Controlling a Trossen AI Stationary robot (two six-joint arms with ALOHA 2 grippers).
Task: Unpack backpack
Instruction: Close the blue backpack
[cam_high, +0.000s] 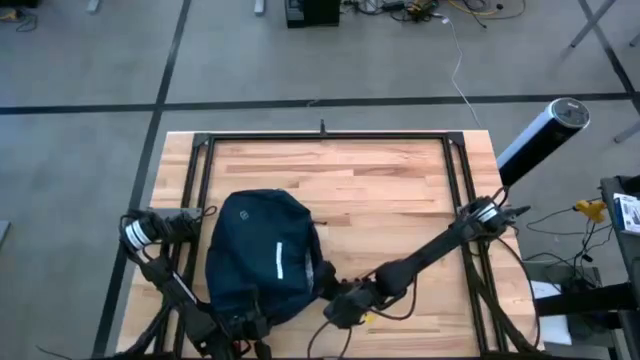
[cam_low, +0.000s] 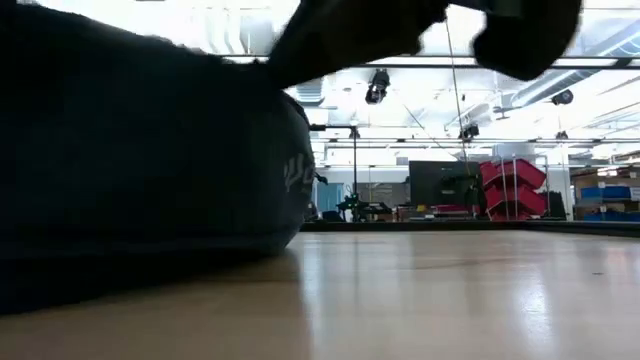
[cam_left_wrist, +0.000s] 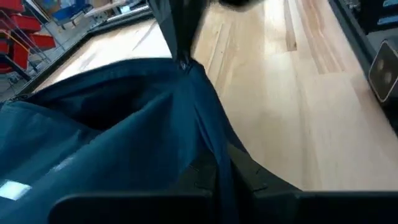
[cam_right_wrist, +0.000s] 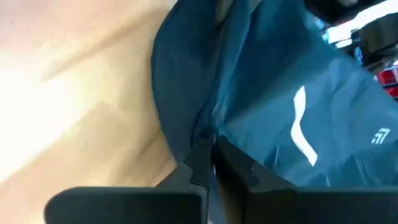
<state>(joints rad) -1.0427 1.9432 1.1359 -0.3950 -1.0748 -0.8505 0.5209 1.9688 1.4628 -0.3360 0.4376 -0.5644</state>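
- I see the backpack lying on the table's near-left part.
- My left gripper is pinched on its fabric at the near edge.
- My right gripper is clamped on its right-hand edge.

Dark jointed arms; black cables

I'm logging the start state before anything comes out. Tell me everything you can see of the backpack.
The backpack is a large dark navy bag of soft fabric, rounded and slumped, lying on the wooden table toward its near left part. A short white stripe marks its upper face, with a small round emblem near the far end. No contents show. The left claw and the right claw each pinch a fold of fabric at its near end.
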